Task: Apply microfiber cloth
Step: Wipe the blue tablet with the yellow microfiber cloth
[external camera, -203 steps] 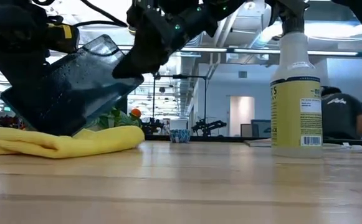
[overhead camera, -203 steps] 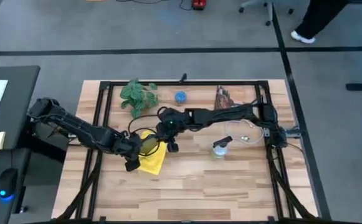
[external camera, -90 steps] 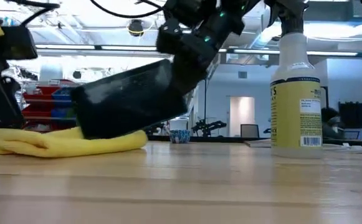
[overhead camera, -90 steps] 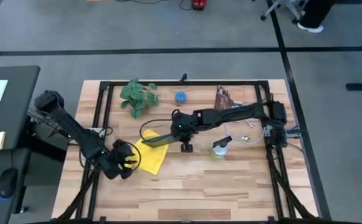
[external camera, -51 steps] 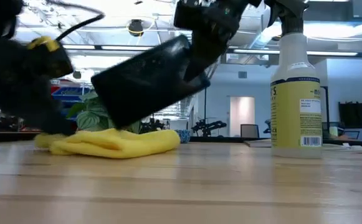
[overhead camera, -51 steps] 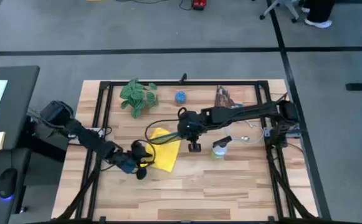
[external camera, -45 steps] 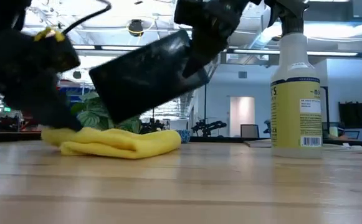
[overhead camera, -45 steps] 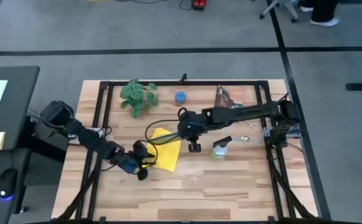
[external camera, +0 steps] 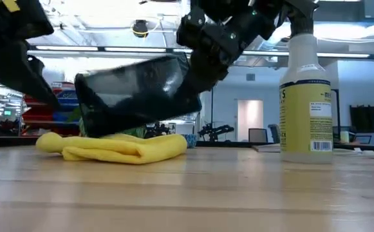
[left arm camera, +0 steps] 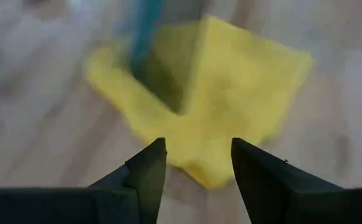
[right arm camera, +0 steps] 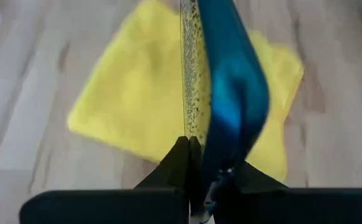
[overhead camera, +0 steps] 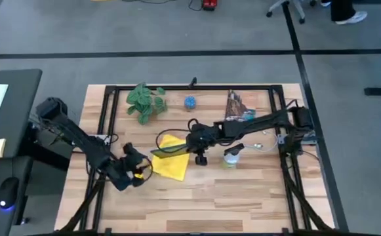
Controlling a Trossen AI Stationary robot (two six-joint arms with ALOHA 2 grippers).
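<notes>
The microfiber cloth (overhead camera: 170,165) lies bunched and partly folded on the wooden table, bright yellow, also seen in the low view (external camera: 116,147). A dark tablet (external camera: 135,93) with droplets on its screen hangs tilted just over the cloth's far part. My right gripper (overhead camera: 190,144) is shut on the tablet's right end. Whether the tablet touches the cloth I cannot tell. My left gripper (left arm camera: 196,155) stands open just left of the cloth, near its corner (left arm camera: 202,177), and touches nothing. My right gripper pinches the tablet's edge (right arm camera: 195,130) between its two fingers at the end toward the table's right. The fingers come slanting down from the right. The tablet is off the table, on a slant with its far-left end lower, over the yellow cloth.
A spray bottle (overhead camera: 231,156) stands just right of my right gripper. At the far side sit a green plant (overhead camera: 144,101), a small blue ball (overhead camera: 189,102) and a brown object (overhead camera: 236,103). Bare wood lies along the near edge.
My left gripper went toward the table's right against the cloth and slid the whole cloth rightward, then drew back to the left, clear of it. My right gripper shifted a little right with the tablet, which now hangs lower and flatter over the cloth.
</notes>
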